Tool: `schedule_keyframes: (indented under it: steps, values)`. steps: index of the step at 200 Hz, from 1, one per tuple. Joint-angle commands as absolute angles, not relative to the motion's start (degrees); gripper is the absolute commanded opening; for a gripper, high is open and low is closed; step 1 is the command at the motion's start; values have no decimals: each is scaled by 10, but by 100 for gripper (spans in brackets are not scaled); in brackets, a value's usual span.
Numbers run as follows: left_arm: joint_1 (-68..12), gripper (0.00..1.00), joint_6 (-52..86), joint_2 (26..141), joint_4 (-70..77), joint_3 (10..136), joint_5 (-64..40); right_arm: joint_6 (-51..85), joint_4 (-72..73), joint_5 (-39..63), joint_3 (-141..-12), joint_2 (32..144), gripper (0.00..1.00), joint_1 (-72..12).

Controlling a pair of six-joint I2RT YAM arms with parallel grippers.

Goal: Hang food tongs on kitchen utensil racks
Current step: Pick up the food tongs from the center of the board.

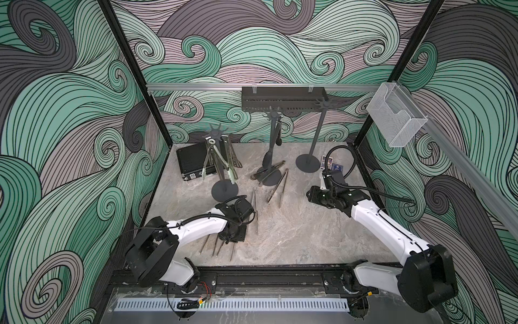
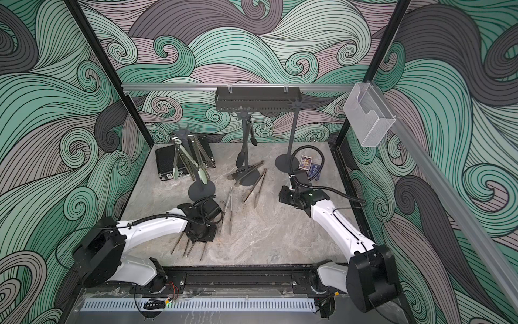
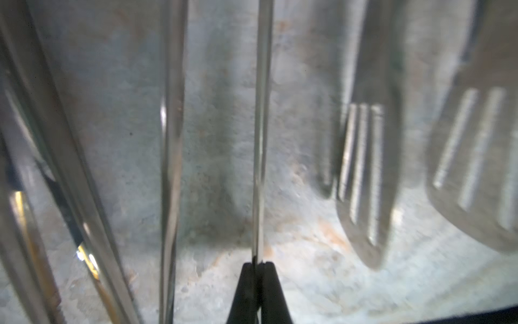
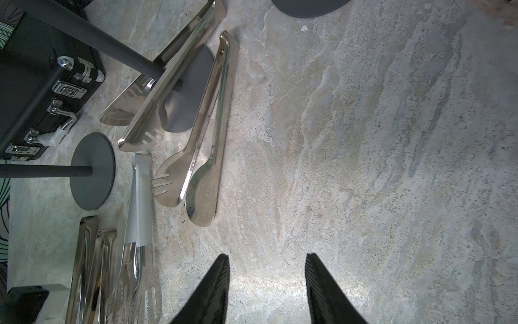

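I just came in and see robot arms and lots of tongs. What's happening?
The robot is hanging tongs on racks. Its left gripper is shut on one thin arm of a steel pair down at the table; the right gripper hovers open, holding nothing. A few pairs already hang on two racks; the rest lie loose.

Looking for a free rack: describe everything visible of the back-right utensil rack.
The back-right rack is a slim, matte dark grey pole standing upright on a round flat disc foot that rests on the stone-look table. A star of short prongs crowns it, seen against the black slotted shelf. Nothing hangs on it. Small cards lie beside its foot.
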State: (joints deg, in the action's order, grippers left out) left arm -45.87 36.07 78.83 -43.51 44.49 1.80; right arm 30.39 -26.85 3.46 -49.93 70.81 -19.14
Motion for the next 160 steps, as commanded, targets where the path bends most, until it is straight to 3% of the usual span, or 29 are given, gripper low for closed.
schedule_keyframes:
  steps: [1, 82, 160]
  values:
    - [-475, 0, 381, 726, -498, 486, 65, 293, -277, 30, -500, 689, 47, -187]
    - [-492, 0, 214, 587, -453, 619, 20, 202, -285, 92, -525, 618, 46, -113]
    - [-493, 0, 42, 727, -403, 843, 86, 193, -279, 157, -528, 635, 45, -60]
